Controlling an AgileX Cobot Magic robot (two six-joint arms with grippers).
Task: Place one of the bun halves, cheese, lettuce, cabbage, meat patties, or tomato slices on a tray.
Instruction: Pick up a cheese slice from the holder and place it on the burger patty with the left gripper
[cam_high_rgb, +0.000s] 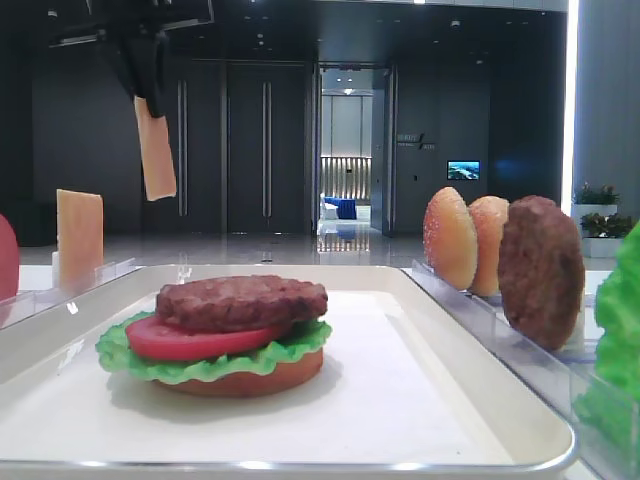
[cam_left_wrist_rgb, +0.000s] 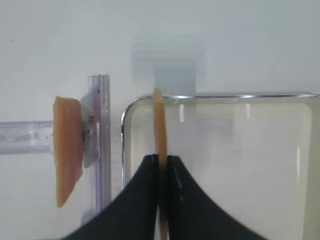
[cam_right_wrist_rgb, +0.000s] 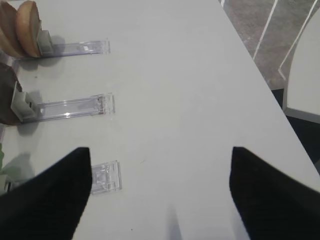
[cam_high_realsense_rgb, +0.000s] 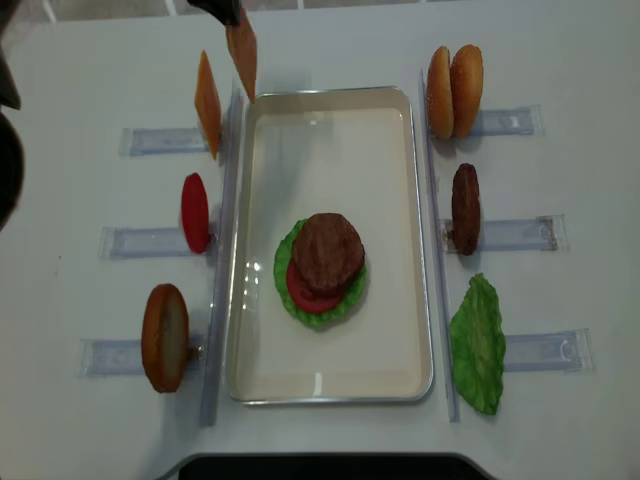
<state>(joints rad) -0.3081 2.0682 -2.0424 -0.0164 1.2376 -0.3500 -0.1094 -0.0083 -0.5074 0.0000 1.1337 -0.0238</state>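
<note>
Left arm raised at the far left of the scene, its pincer (cam_left_wrist_rgb: 162, 165) pointing downward with both dark fingers (cam_left_wrist_rgb: 142, 190) pressed together, clamped on a thin slice of cheese (cam_left_wrist_rgb: 159, 125) hanging edge-on below them. Right pincer (cam_right_wrist_rgb: 160, 190) held well above the bench (cam_right_wrist_rgb: 180, 75), its two dark fingers (cam_right_wrist_rgb: 55, 192) spread wide apart, nothing between them.

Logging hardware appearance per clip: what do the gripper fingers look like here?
Left gripper and right gripper both have matte black fingers that taper toward the tips, broad at the base. No markings, cables or sleeves are visible. The exterior view shows dark arm hardware at the top left.
</note>
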